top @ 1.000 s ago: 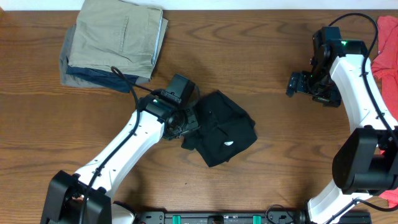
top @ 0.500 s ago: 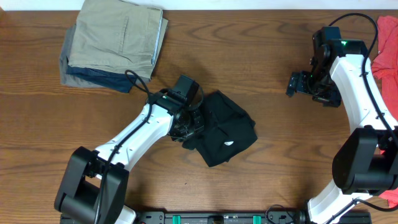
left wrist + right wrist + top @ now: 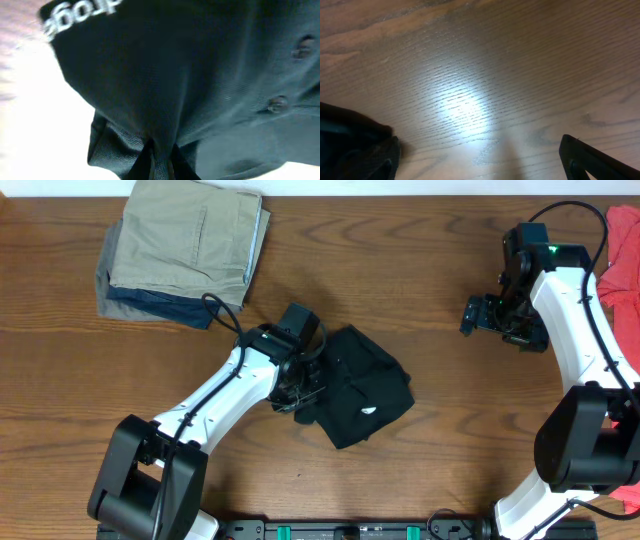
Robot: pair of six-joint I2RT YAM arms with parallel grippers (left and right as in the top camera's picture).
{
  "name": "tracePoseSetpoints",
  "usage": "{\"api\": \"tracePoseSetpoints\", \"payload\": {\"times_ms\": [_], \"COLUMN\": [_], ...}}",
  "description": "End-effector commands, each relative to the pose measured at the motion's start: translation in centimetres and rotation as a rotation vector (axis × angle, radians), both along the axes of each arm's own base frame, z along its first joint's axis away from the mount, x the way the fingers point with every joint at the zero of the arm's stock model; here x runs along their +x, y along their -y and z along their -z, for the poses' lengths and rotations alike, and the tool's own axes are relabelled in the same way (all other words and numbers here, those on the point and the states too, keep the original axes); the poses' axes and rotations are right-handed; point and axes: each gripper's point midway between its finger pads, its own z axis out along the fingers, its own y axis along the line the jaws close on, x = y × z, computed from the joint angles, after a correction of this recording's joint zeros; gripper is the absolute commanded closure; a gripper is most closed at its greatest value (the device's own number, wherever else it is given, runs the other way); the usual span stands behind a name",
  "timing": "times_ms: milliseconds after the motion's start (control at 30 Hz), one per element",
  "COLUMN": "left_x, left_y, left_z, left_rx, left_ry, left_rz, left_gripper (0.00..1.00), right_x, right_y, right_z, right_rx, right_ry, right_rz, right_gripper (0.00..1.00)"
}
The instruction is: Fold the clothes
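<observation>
Fabric of the black shirt (image 3: 210,70) fills the left wrist view. At the bottom of that picture the left gripper (image 3: 157,162) has its jaws pinched narrow on a fold of the shirt, with cloth bunched between them. Two small buttons (image 3: 278,104) show on the fabric, and one line of white lettering (image 3: 80,17) runs along its upper edge.

From overhead, the left gripper (image 3: 303,383) sits at the left edge of the one black shirt (image 3: 368,385). The shirt lies crumpled in a loose heap near the middle of the wooden counter (image 3: 450,430), with a single small white mark (image 3: 368,412) on its near side.

Farther back and well apart to the right is the right gripper (image 3: 470,315), its jaws spread wide and holding nothing. In its own wrist view the right gripper (image 3: 480,150) shows two dark fingers (image 3: 365,155) framing bare wood.

At the far left corner lies one stack (image 3: 185,250) of folded garments, a khaki piece (image 3: 190,230) on top and blue-grey cloth (image 3: 150,298) beneath. How many layers lie under the khaki cannot be told. One red garment (image 3: 625,250) lies at the far right edge, cut off by the frame.
</observation>
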Motion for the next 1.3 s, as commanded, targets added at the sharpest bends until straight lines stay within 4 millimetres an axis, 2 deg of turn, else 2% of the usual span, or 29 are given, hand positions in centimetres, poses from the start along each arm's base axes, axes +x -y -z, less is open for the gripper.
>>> {"api": "tracePoseSetpoints", "payload": {"times_ms": [0, 233, 267, 300, 333, 467, 567, 633, 700, 800, 833, 1067, 1267], "left_x": [-0.3, -0.7, -0.7, -0.8, -0.9, -1.7, -1.7, -1.7, -1.7, -1.5, -1.3, -0.7, 0.2], "left_y": [-1.8, -3.2, -3.3, -3.3, -3.4, -3.8, -3.8, -3.3, -2.4, -0.6, -0.1, 3.1, 3.5], "left_z": [0.5, 1.6, 1.8, 2.0, 2.3, 3.0, 3.1, 3.0, 2.8, 2.3, 2.1, 0.6, -1.7], "left_rx": [0.090, 0.158, 0.160, 0.160, 0.160, 0.170, 0.169, 0.144, 0.094, -0.009, -0.038, -0.221, -0.263], "left_ry": [0.003, 0.008, 0.010, 0.010, 0.009, -0.011, -0.012, -0.014, -0.022, -0.014, -0.011, 0.017, 0.125], "left_rz": [-0.003, -0.016, -0.015, -0.016, -0.015, -0.021, -0.021, -0.019, -0.014, 0.023, 0.028, 0.085, 0.138], "left_gripper": [0.94, 0.92, 0.83, 0.70, 0.64, 0.45, 0.43, 0.44, 0.55, 0.86, 0.93, 0.94, 0.94], "right_x": [0.1, 0.1, 0.1, 0.1, 0.1, 0.1, 0.1, 0.1, 0.1, 0.1, 0.1, 0.1, 0.1], "right_y": [0.0, 0.0, 0.0, 0.0, 0.0, 0.0, 0.0, 0.0, 0.0, 0.0, 0.0, 0.0, 0.0], "right_z": [-0.3, -0.3, -0.3, -0.3, -0.3, -0.3, -0.3, -0.3, -0.3, -0.3, -0.3, -0.3, -0.3], "right_rx": [-0.013, -0.013, -0.013, -0.013, -0.013, -0.013, -0.013, -0.013, -0.013, -0.013, -0.013, -0.013, -0.013], "right_ry": [0.008, 0.008, 0.008, 0.008, 0.008, 0.008, 0.008, 0.008, 0.008, 0.008, 0.008, 0.008, 0.008], "right_rz": [-0.016, -0.017, -0.017, -0.017, -0.017, -0.017, -0.017, -0.017, -0.017, -0.017, -0.017, -0.017, -0.017], "right_gripper": [0.01, 0.01, 0.01, 0.01, 0.01, 0.01, 0.01, 0.01, 0.01, 0.01, 0.01, 0.01, 0.01]}}
